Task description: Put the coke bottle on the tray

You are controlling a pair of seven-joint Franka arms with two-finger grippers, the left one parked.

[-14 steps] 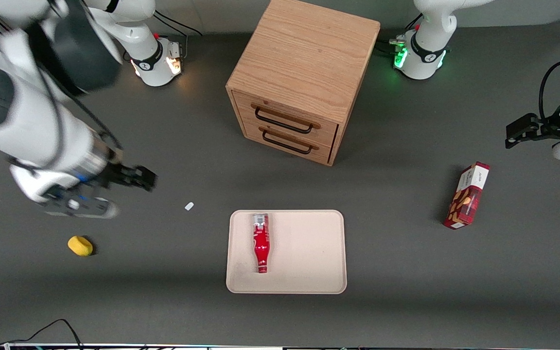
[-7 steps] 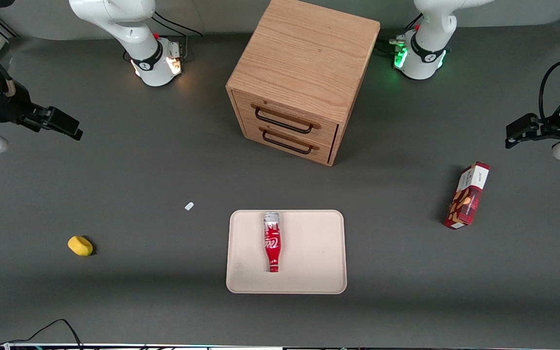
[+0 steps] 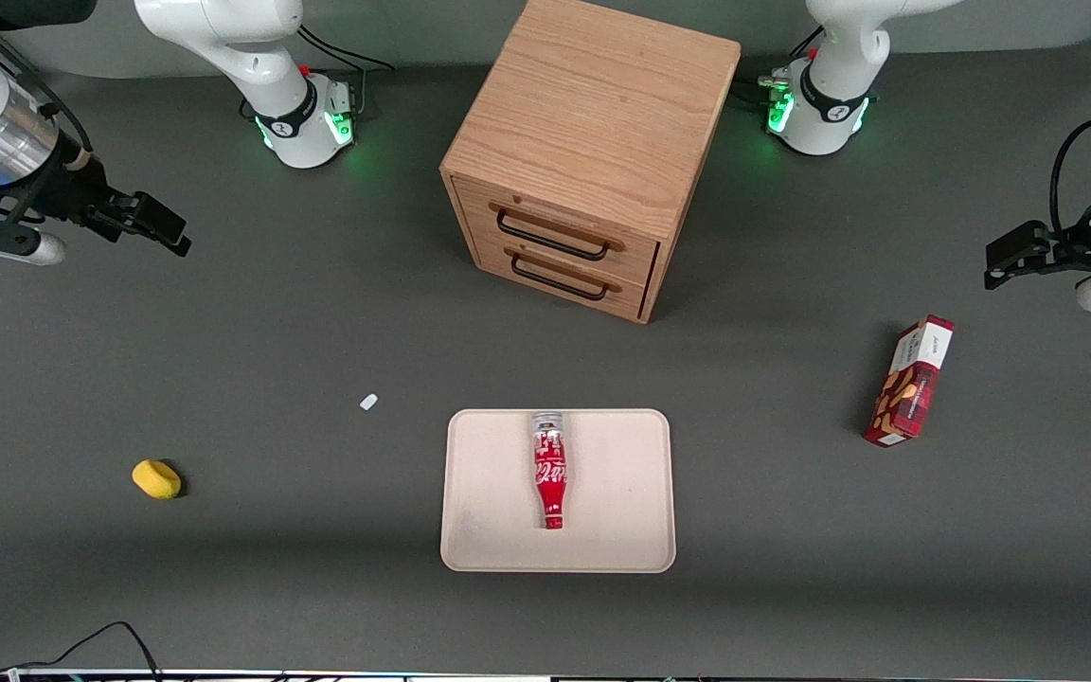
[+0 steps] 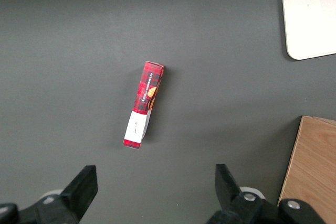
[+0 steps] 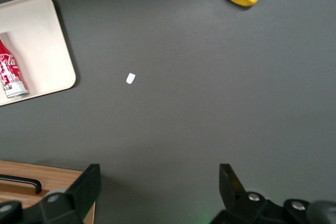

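The coke bottle (image 3: 550,471) lies on its side on the beige tray (image 3: 612,502), its red cap toward the front camera and its clear base toward the cabinet. Part of the bottle (image 5: 9,72) and one end of the tray (image 5: 39,40) also show in the right wrist view. My gripper (image 3: 162,227) is open and empty, raised well above the table at the working arm's end, far from the tray. In the right wrist view its gripper (image 5: 157,182) has only bare table between the spread fingers.
A wooden two-drawer cabinet (image 3: 583,156) stands farther from the front camera than the tray. A yellow object (image 3: 156,478) and a small white scrap (image 3: 368,402) lie toward the working arm's end. A red snack box (image 3: 909,381) lies toward the parked arm's end.
The bottle has rolled sideways across the tray toward its middle. My gripper has pulled away from the tray, risen, and drawn back to the working arm's end of the table.
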